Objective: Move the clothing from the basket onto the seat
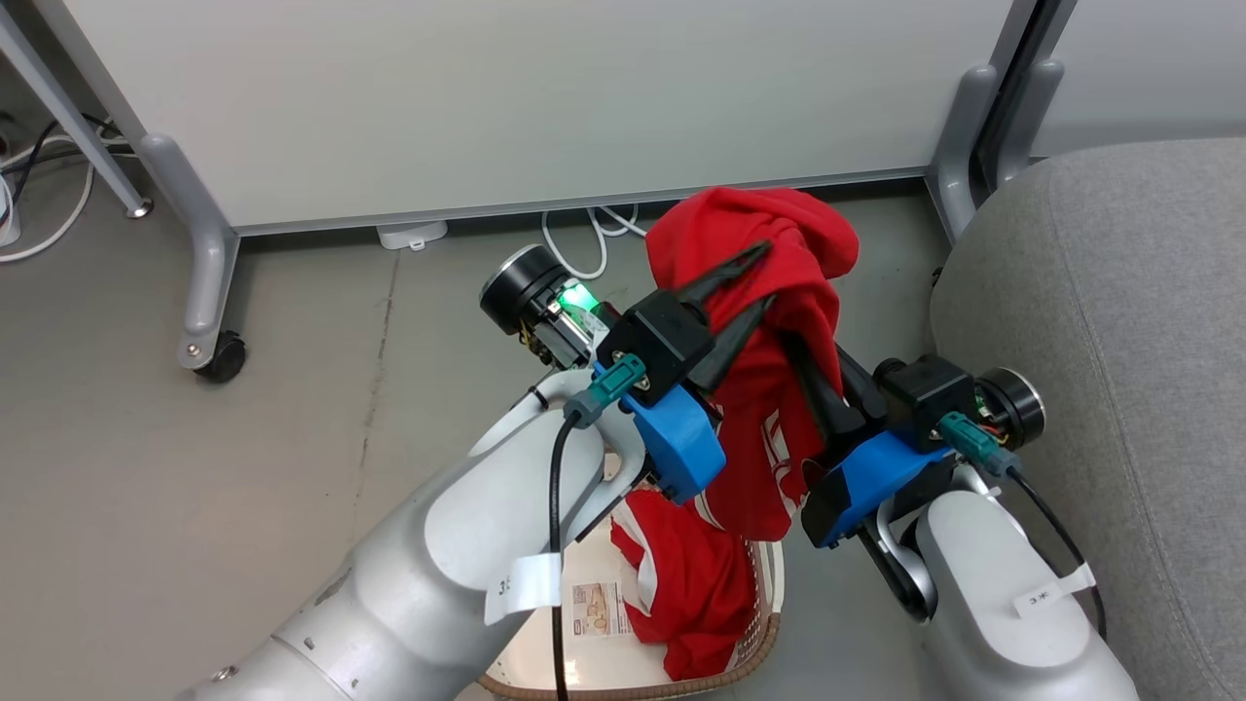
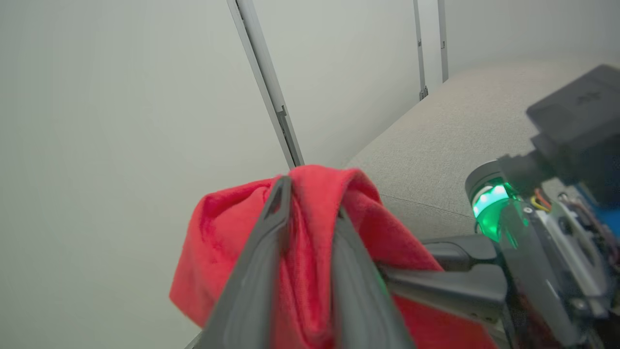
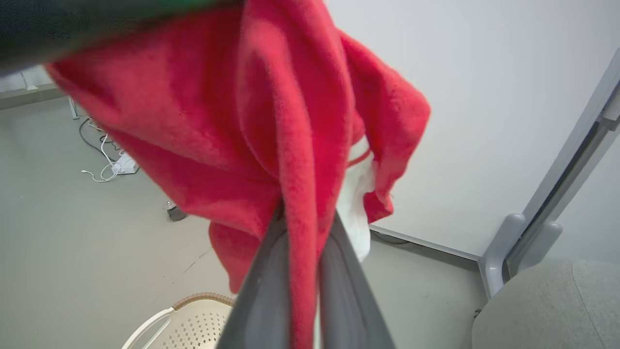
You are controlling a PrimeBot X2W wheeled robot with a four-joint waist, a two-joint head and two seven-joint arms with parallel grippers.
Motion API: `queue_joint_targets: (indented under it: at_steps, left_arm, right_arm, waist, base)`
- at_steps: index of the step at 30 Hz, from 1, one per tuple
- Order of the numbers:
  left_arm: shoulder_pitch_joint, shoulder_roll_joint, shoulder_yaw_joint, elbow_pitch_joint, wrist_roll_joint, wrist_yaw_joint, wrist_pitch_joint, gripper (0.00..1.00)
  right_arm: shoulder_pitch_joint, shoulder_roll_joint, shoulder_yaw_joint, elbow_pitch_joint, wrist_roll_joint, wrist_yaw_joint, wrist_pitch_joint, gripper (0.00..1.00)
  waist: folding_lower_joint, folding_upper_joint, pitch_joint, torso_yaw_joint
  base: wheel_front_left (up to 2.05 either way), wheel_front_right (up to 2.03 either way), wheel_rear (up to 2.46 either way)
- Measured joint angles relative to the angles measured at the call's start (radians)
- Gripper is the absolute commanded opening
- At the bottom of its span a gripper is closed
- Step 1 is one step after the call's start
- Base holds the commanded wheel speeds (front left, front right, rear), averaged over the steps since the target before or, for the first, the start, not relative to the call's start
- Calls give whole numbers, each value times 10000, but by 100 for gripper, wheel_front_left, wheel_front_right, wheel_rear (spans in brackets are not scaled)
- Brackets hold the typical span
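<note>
A bright red garment hangs lifted above the basket, pinched by my right gripper. My left gripper is opening on its upper folds, and the cloth bulges between the fingers in the left wrist view. My right gripper is shut on the same garment lower down; its fingers squeeze a red fold with white trim beside it. A second red garment with white stripes lies in the cream basket under my arms. The grey seat stands to the right.
A pale partition panel on grey legs with a castor stands behind. White cables lie on the grey floor at its foot. More cables trail at the far left. The basket's barcode label shows inside it.
</note>
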Motion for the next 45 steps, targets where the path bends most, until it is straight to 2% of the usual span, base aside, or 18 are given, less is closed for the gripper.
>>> queue_joint_targets:
  at_steps: [7,11,19,35,45]
  left_arm:
    - [77,4,-2,44,125,0,0,100]
    - [180,2,-38,8,196,-2,0,100]
    - [512,134,90,-380,347,90,-2,100]
    - [1346,577,575,-1710,746,146,-2,100]
    - [1592,648,510,-1942,986,8,-2,100]
  right_arm:
    - [2,0,-290,-107,221,0,0,0]
    - [20,-2,-686,-182,591,0,0,0]
    - [96,0,-1503,-596,594,0,0,0]
    - [924,-8,-3528,-2259,353,0,2,0]
    - [1723,-10,-4470,-3285,387,0,0,0]
  waist:
    - [0,0,126,-17]
    - [0,0,191,-58]
    - [0,0,394,-353]
    - [0,0,1063,-2006]
    - [0,0,1488,-3227]
  base:
    - [0,0,0]
    - [0,0,0]
    - [0,0,0]
    - [0,0,0]
    - [0,0,0]
